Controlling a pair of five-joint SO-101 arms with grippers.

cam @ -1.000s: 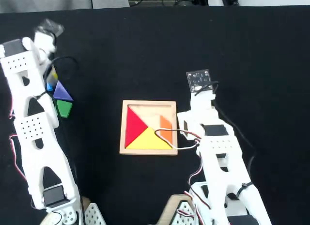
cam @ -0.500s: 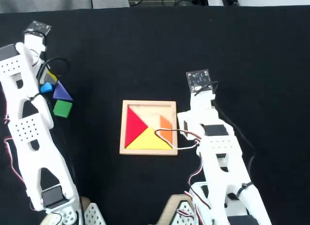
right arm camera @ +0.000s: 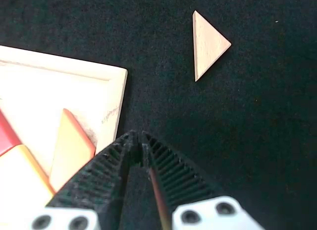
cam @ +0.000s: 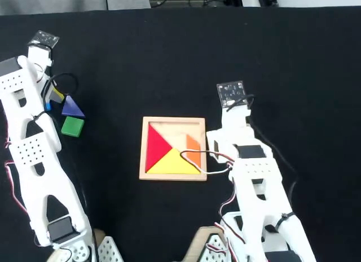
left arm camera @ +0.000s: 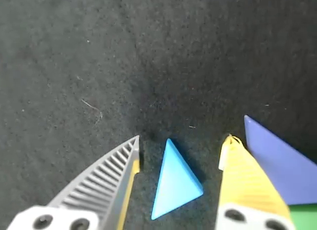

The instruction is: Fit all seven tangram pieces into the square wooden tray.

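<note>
The square wooden tray [cam: 172,122] lies mid-table and holds a red triangle [cam: 155,143], a yellow triangle [cam: 169,163] and an orange piece [cam: 193,143]. At the far left, my left gripper [left arm camera: 182,141] stands open, its fingers on either side of a small blue triangle [left arm camera: 174,183] on the cloth. A purple triangle [left arm camera: 280,163] and a green square [cam: 73,126] lie just beside it. My right gripper [right arm camera: 137,141] is shut and empty, low by the tray's right rim [right arm camera: 115,106]. A plain wooden triangle [right arm camera: 208,44] lies on the cloth beyond that gripper.
Black cloth [cam: 293,64] covers the whole table. My left arm [cam: 34,149] runs along the left edge. My right arm [cam: 251,171] stands just right of the tray, with a cable [cam: 211,156] looping over the tray's right rim.
My left arm has swung slightly left and come down over the loose pieces, so its fingers now straddle the blue triangle. The right arm and the tray have not moved.
</note>
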